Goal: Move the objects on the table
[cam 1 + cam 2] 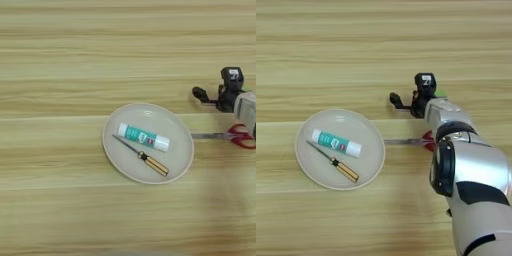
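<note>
The table [60, 50] filled the view. The silver arm [466, 170] reached in from the lower right, its gripper [406, 102] hovering above the wood; whether its fingers were spread or pressed together could not be told. Left of and nearer than the gripper sat a round plate [122, 165] holding the glue stick [144, 137] and, beside it, a screwdriver [142, 156]. The scissors [225, 135] lay just nearer than the gripper, blades toward the plate. A sliver of green [441, 93] showed just right of the gripper.
</note>
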